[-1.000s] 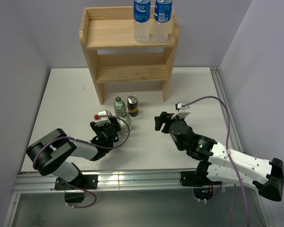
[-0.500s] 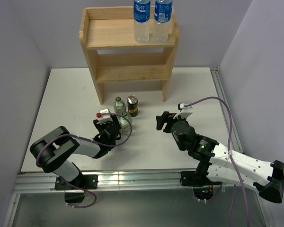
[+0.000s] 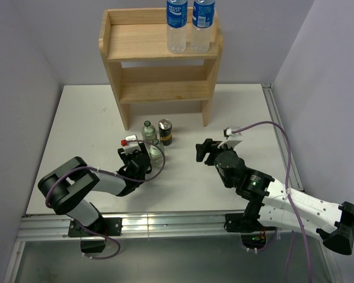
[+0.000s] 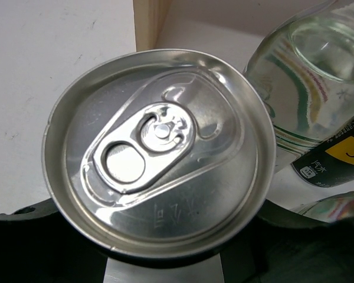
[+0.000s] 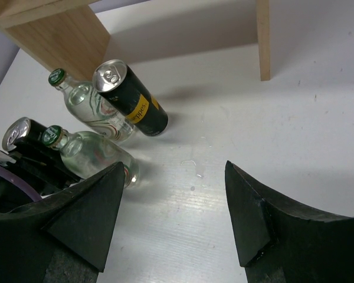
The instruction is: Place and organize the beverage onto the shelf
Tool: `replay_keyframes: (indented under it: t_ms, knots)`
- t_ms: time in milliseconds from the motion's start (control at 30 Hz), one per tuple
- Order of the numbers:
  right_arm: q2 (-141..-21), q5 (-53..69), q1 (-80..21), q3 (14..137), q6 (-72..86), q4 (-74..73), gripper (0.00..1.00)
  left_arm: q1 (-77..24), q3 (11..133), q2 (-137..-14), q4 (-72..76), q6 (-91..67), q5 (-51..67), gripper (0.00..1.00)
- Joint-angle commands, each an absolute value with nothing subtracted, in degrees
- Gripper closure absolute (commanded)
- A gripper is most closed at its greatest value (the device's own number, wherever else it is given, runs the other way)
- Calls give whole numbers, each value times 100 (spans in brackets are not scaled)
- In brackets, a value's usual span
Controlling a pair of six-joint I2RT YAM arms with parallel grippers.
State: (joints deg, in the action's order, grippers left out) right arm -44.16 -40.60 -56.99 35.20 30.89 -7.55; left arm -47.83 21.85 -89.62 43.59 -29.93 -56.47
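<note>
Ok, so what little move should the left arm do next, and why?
Probably lift the can straight up a little, if the grip is firm. It sits between the fingers of the left gripper, though I can't tell if they squeeze it. A glass bottle stands close beside, so sliding sideways might knock it.

The can (image 4: 158, 156) has a shiny metal top, the shelf (image 3: 138, 42) matt bare wood.

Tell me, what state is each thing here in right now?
Plastic bottles: upright, capped, on top tier.
Shelf: standing, carrying both plastic bottles.
Held can: unopened, in left claw.
Free can: upright on table.
Glass bottles: upright, capped, on table.
Left claw: shut on held can.
Right claw: open, empty.
</note>
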Motion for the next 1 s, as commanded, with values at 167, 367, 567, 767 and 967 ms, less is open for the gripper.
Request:
replay_keyframes:
  t_ms: [167, 367, 567, 767, 967]
  knots:
    - [-4324, -4104, -5660, 3498, 3155, -598, 24, -4781, 2391, -8903, 3973, -3437, -5835, 100]
    - [-4342, -4096, -5660, 3507, 3138, -598, 24, -4781, 2312, -8640, 3832, -3480, -5661, 100]
    - [-4324, -4087, -5660, 3489, 3129, -545, 24, -4852, 2610, -7779, 2867, -3349, -5520, 100]
    - [-4395, -4043, -5660, 3472, 3146, -492, 24, -4852, 3216, -6944, 2050, -2787, -5046, 100]
    - [-4333, -4034, -5669, 3401, 3182, -483, 24, -4852, 4244, -6416, 1424, -2040, -4720, 100]
